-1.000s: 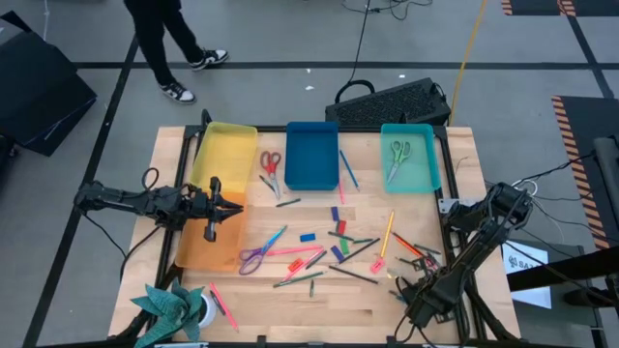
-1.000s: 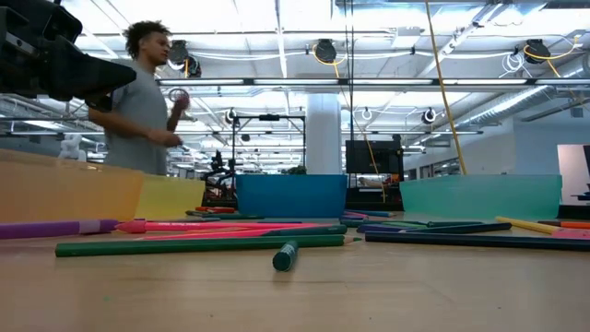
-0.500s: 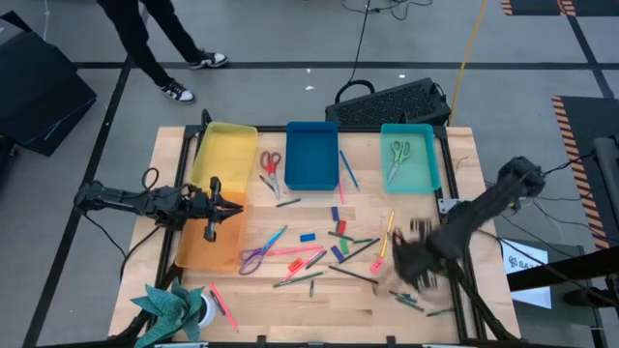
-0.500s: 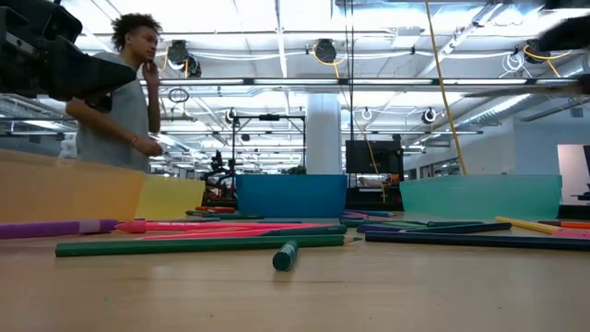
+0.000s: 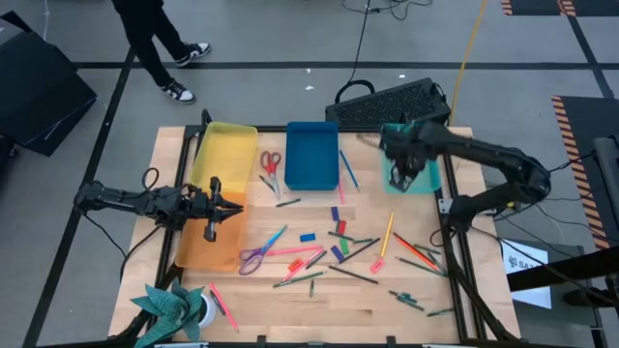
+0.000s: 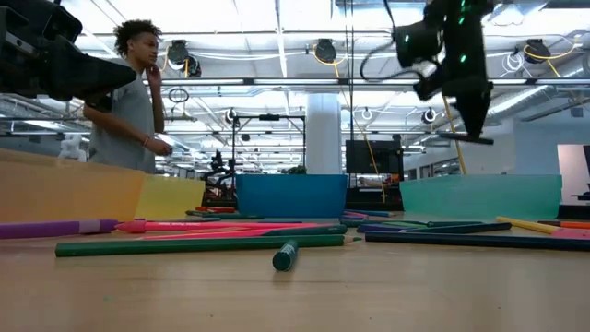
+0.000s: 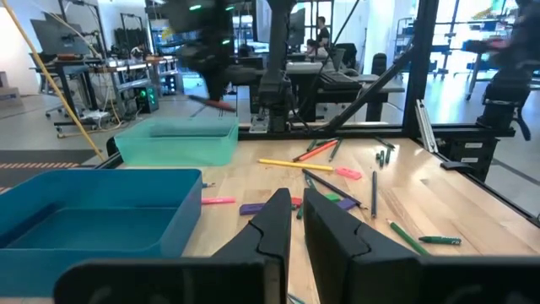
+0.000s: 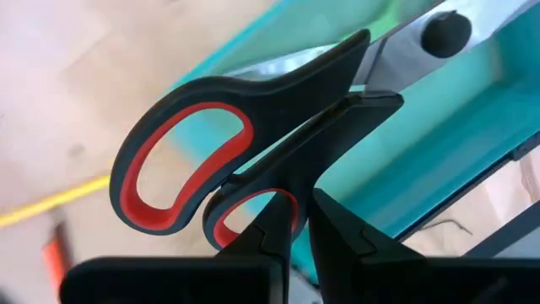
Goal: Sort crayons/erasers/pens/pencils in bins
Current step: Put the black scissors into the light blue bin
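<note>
- The right gripper (image 5: pixel 404 164) hangs over the teal bin (image 5: pixel 427 155) at the far right of the table, its fingers clamped on the handles of a pair of black-and-red scissors (image 8: pixel 253 160). The right wrist view shows the blades reaching out over the bin's teal floor.
- The step in hand looks like a drop into that bin, which already holds green-handled scissors (image 5: pixel 397 153).
- To do it well, I judge the gripper should come lower before letting go. In the low view it sits well above the bin wall (image 6: pixel 479 195), and a release from there could bounce the scissors out.
- Keep the whole length inside the rim, blades along the bin's long side, so that no tip rides up on a wall.
- Open the fingers fully and lift straight up, so a handle loop does not snag on a finger.
- The left gripper (image 5: pixel 224 210) waits over the orange bin (image 5: pixel 198 253) at the near left, fingers close together and holding nothing.
- The erasers (image 5: pixel 308 237) lie loose in the middle of the table among pens and pencils, outside every bin. Red-handled scissors (image 5: pixel 270 162) rest between the yellow bin (image 5: pixel 215 145) and the blue bin (image 5: pixel 311 159).
</note>
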`<state>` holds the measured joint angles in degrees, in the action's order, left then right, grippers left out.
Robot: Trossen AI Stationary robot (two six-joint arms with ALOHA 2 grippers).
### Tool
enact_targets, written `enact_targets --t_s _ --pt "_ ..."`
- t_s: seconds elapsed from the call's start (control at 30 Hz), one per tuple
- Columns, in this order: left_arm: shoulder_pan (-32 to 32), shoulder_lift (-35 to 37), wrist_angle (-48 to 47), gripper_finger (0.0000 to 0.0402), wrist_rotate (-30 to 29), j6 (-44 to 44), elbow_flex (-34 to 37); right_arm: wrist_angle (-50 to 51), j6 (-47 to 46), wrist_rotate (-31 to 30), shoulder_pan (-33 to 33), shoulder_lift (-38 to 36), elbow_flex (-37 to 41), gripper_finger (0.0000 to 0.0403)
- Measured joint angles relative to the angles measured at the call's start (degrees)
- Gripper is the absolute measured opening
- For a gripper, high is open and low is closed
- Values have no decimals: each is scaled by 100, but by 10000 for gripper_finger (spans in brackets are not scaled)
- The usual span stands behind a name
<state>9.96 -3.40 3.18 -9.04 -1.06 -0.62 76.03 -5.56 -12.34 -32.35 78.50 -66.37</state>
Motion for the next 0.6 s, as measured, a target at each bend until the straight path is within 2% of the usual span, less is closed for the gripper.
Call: enact_targets --t_s 0.1,0.23,0.4,0.6 --pt "0 0 0 40 0 0 -2 -470 431 2 -731 296 0 24" --pt "0 -1 0 40 0 0 0 -909 752 29 -1300 835 0 24" --pt "-2 0 0 40 -2 0 0 -936 826 40 -1535 1460 12 24" --pt "0 0 0 40 -1 0 0 -1050 842 59 -1509 1766 247 31"
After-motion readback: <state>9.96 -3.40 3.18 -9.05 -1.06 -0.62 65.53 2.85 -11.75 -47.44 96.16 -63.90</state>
